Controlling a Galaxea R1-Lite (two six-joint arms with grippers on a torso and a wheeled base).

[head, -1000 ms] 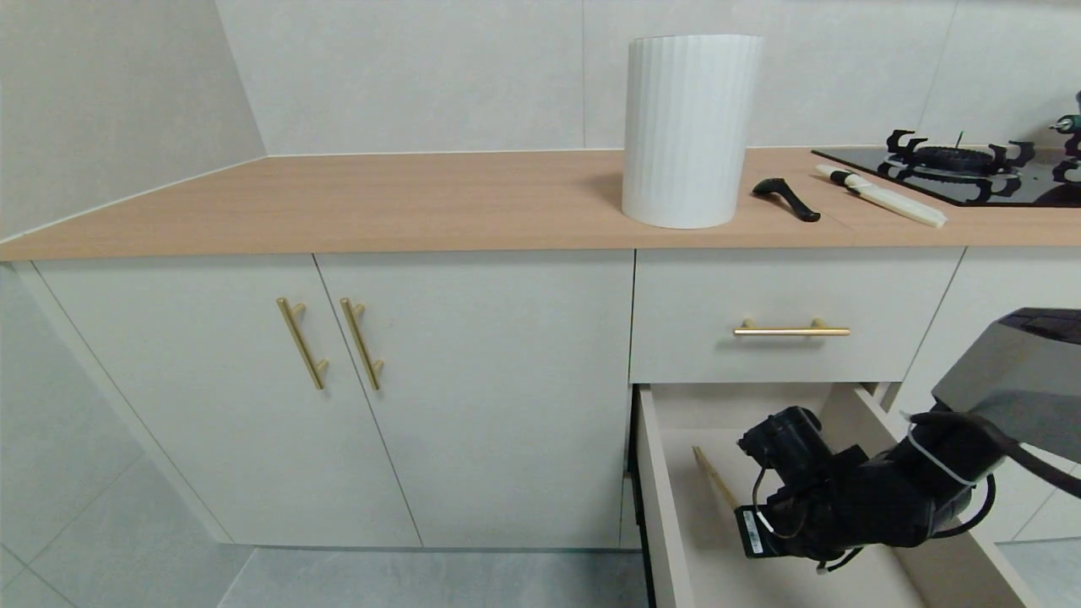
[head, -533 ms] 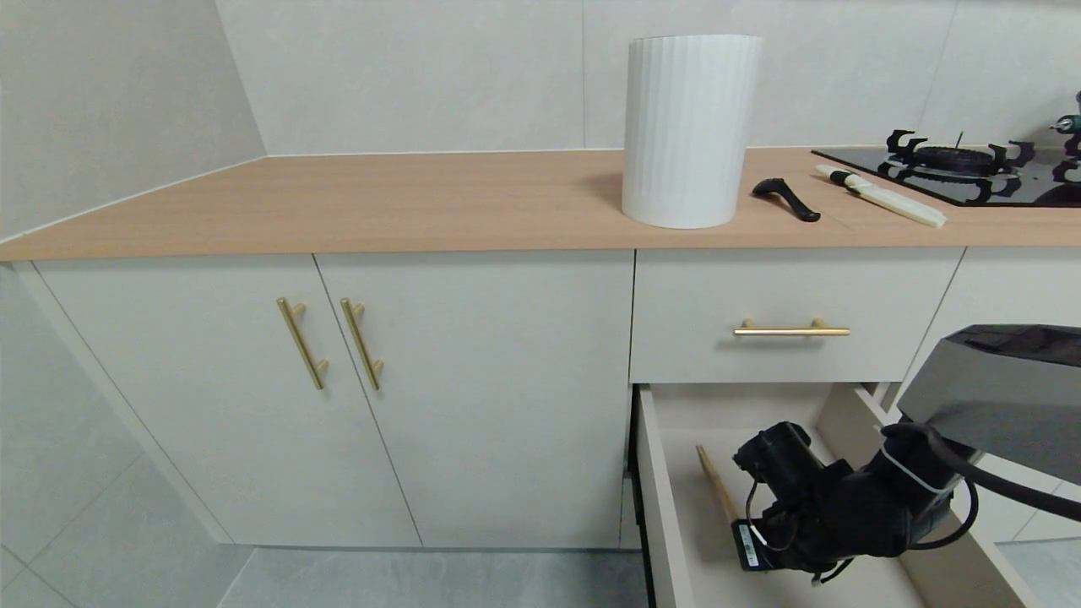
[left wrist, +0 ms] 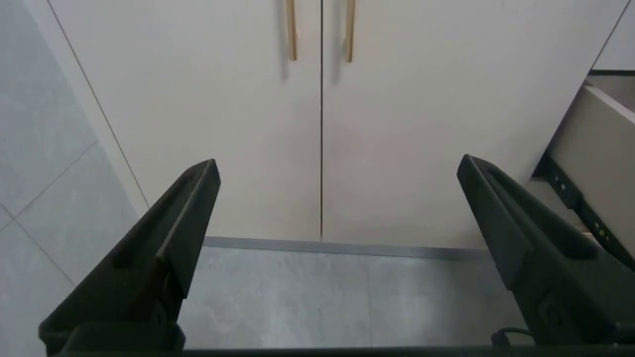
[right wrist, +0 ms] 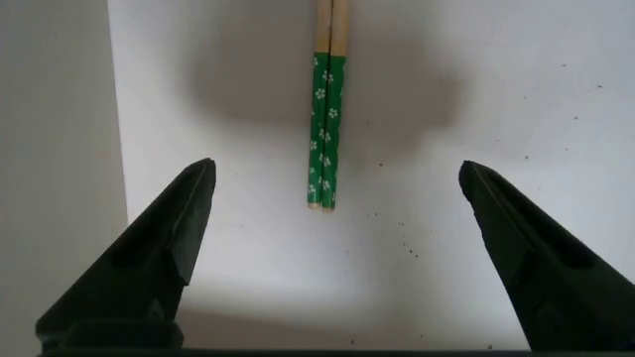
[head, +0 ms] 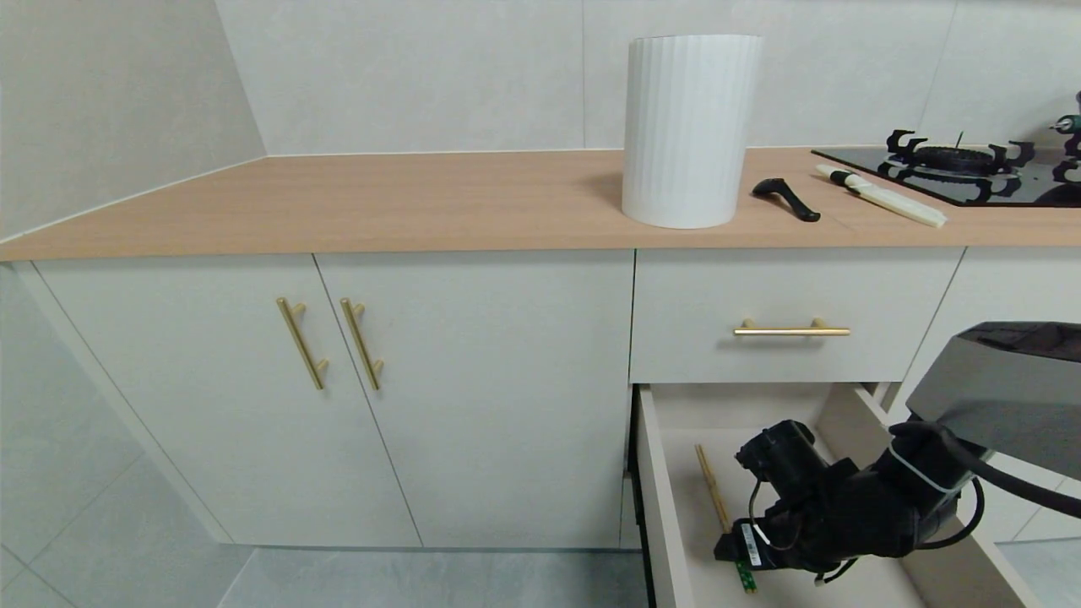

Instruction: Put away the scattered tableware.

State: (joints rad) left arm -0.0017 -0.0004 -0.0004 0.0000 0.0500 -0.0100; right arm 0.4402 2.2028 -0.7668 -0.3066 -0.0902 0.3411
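Logging as A: your right claw [right wrist: 334,183] is hanging inside the open drawer [head: 654,473], fingers spread wide and gripping nothing. The chopsticks [right wrist: 328,109] are lying side by side on the drawer floor, directly beneath the gap between the fingers.

B: Confirming. In your head view the chopsticks are lying near the drawer's left wall, running front to back, green patterned ends toward the drawer's front, with the claw partly covering that end. And your left claw?

A: Your left claw [left wrist: 335,169] is also standing open and holding nothing. It is facing the closed double cabinet doors [left wrist: 417,119], with floor tiles showing below them.

B: Noting the rest: a knife [head: 882,196] and a black-handled utensil [head: 785,198] are lying on the tabletop [head: 380,198], just right of a tall white ribbed canister [head: 688,127]. The upper drawer [head: 794,295] is sitting closed.
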